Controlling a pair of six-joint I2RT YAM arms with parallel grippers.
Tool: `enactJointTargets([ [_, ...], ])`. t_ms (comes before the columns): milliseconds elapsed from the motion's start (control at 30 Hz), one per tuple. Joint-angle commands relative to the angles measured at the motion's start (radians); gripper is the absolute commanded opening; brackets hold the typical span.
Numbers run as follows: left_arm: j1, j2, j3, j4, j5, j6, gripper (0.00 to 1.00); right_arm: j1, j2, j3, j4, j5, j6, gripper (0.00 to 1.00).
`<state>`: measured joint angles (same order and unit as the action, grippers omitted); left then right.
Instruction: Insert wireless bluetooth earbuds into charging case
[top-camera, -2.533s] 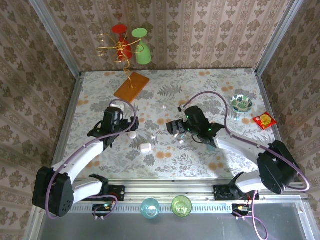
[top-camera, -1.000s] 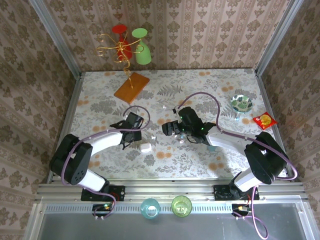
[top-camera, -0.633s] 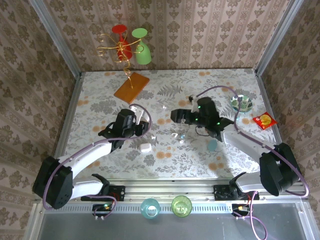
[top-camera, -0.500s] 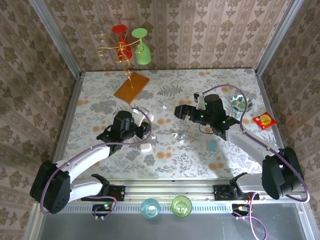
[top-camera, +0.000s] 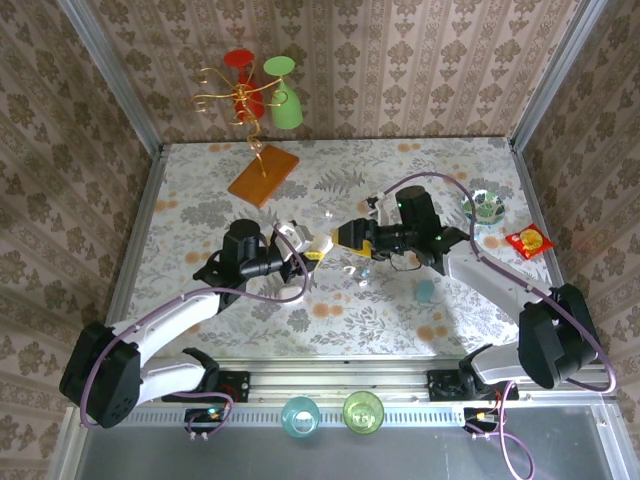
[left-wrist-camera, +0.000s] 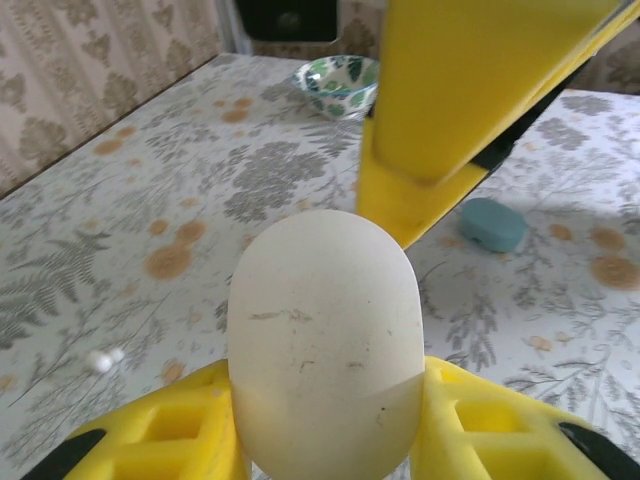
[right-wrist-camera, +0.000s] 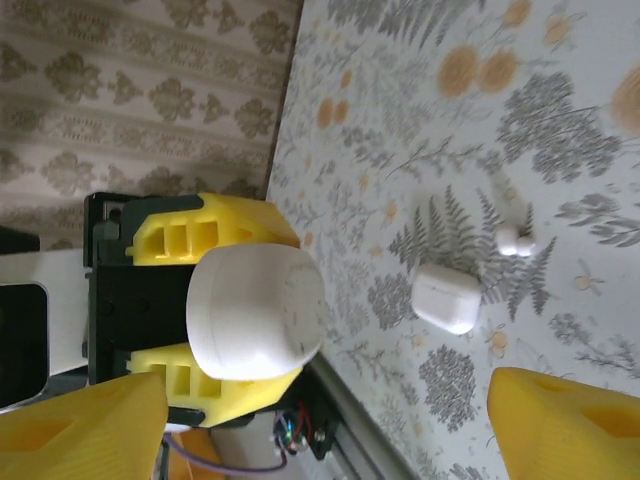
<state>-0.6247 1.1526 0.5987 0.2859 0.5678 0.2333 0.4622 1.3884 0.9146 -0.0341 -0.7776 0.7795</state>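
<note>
My left gripper (top-camera: 303, 243) (left-wrist-camera: 325, 435) is shut on a white pebble-like charging case (left-wrist-camera: 322, 335) (right-wrist-camera: 255, 312), held closed above mid-table. My right gripper (top-camera: 347, 238) (right-wrist-camera: 320, 430) faces it, open, yellow fingertips (right-wrist-camera: 80, 430) wide apart and the case ahead between them, untouched. One of its fingers (left-wrist-camera: 470, 100) stands just behind the case in the left wrist view. A second white case (right-wrist-camera: 447, 297) lies on the table, a tiny white earbud (right-wrist-camera: 515, 240) beside it. More small earbuds (top-camera: 352, 271) (left-wrist-camera: 100, 360) lie on the cloth. A teal case (top-camera: 425, 291) (left-wrist-camera: 493, 224) rests nearer the right arm.
A patterned bowl (top-camera: 484, 207) (left-wrist-camera: 337, 82) and a red packet (top-camera: 527, 242) sit at the right edge. A wooden-based wire stand (top-camera: 262, 175) with red and green cups stands at the back. Two cups (top-camera: 300, 413) sit in front of the arm bases.
My left gripper has lifted and turned rightward with the white case. My right gripper has swung left to face it, and its jaws have narrowed somewhat.
</note>
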Motion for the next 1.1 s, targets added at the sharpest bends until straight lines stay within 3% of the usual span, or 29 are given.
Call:
enactJointTargets([
  [0, -0.009, -0.014, 0.01, 0.023, 0.118, 0.039, 0.19, 0.022, 0.05, 0.055, 0.023, -0.08, 0.052, 0.75],
  [433, -0.015, -0.018, 0.008, 0.016, 0.083, 0.062, 0.21, 0.035, 0.086, 0.084, 0.024, -0.105, 0.123, 0.22],
  [533, -0.015, -0.01, -0.003, 0.061, 0.048, 0.051, 0.31, 0.025, 0.088, 0.059, 0.117, -0.129, 0.2, 0.19],
  [600, -0.015, -0.012, -0.018, 0.109, 0.043, 0.037, 0.53, 0.013, 0.085, 0.043, 0.178, -0.145, 0.247, 0.17],
  [700, -0.009, -0.024, -0.071, 0.26, 0.035, -0.017, 0.77, -0.013, 0.077, 0.01, 0.31, -0.173, 0.344, 0.15],
  [767, -0.001, -0.025, -0.108, 0.372, 0.03, -0.061, 0.85, -0.03, 0.072, -0.007, 0.395, -0.191, 0.41, 0.14],
  [900, 0.012, 0.025, -0.156, 0.671, 0.031, -0.195, 0.89, -0.05, 0.072, -0.032, 0.594, -0.237, 0.549, 0.13],
  [1067, 0.03, 0.148, -0.152, 0.959, 0.069, -0.333, 0.85, -0.067, 0.099, -0.065, 0.897, -0.243, 0.785, 0.09],
])
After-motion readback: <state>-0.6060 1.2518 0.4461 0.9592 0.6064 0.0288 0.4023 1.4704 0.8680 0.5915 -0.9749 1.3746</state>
